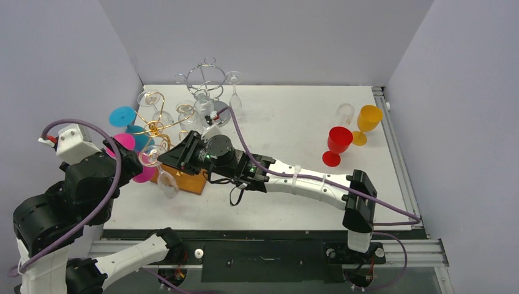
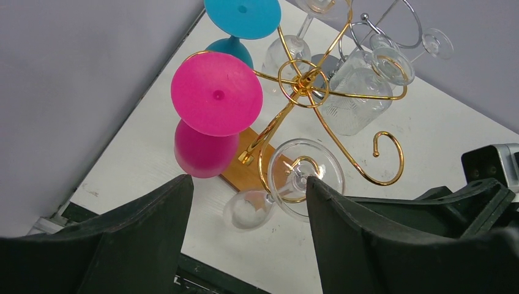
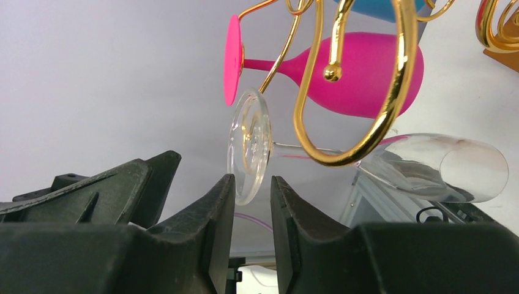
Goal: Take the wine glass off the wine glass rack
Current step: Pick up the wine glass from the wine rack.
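Note:
A clear wine glass (image 1: 167, 182) hangs upside down from a curled arm of the gold rack (image 1: 153, 128), which stands on a wooden base (image 1: 190, 182). In the right wrist view its foot (image 3: 250, 144) rests in a gold hook (image 3: 367, 122) and its bowl (image 3: 440, 165) points right. My right gripper (image 3: 252, 182) is narrowly open, and the foot's lower rim sits just between its fingertips. My left gripper (image 2: 248, 184) is partly open and empty, above the same glass (image 2: 248, 209) and left of the rack in the top view (image 1: 128, 164).
A pink glass (image 2: 214, 92) and a blue glass (image 2: 242, 15) hang on the gold rack's left side. A silver rack (image 1: 205, 79) with clear glasses stands behind. Red (image 1: 338, 144), yellow (image 1: 369, 119) and clear (image 1: 346, 113) goblets stand at the right.

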Robot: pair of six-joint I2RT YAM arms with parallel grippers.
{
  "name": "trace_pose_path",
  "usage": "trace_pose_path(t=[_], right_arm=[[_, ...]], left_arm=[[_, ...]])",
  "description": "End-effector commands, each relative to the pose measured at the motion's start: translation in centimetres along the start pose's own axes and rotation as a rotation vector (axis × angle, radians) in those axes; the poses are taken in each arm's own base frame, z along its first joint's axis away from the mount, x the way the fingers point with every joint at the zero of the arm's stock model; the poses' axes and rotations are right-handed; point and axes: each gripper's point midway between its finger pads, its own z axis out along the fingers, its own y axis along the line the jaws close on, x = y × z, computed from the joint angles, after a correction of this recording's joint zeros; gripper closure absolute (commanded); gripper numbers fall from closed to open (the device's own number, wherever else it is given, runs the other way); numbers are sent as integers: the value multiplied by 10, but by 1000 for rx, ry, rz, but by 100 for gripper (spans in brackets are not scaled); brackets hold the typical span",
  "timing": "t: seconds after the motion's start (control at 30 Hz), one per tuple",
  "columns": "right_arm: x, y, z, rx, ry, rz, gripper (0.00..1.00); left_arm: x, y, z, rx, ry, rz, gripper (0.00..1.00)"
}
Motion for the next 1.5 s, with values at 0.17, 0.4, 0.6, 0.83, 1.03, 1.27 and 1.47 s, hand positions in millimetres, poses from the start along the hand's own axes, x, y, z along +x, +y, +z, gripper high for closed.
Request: trace_pose_path(t=[0.17,0.4,0.6,0.83,1.03,1.27,1.47], right_arm=[[-11,24,3,-58,-44,27,90],[-13,28,1,-63,-46,36,100],[-12,40,-4,-96,-35,58,100],[-12,55,-11,-133,-22,75,100],[-12,63,-15,-154,-20,81,100],[-9,68,-15,-162,-14,86,100],[-6,75,-16,-175,-6,82,100]], left_arm=[[-3,2,1,-1,-27,17,35],[-1,-1,3,8,-26,22,35],[-4,-2,2,15,-29,21,35],[-7,-5,1,24,-32,18,35],[-9,-7,0,35,-35,14,35],[-11,-11,1,44,-39,10,35],[-13,-16,0,58,-36,8,35]])
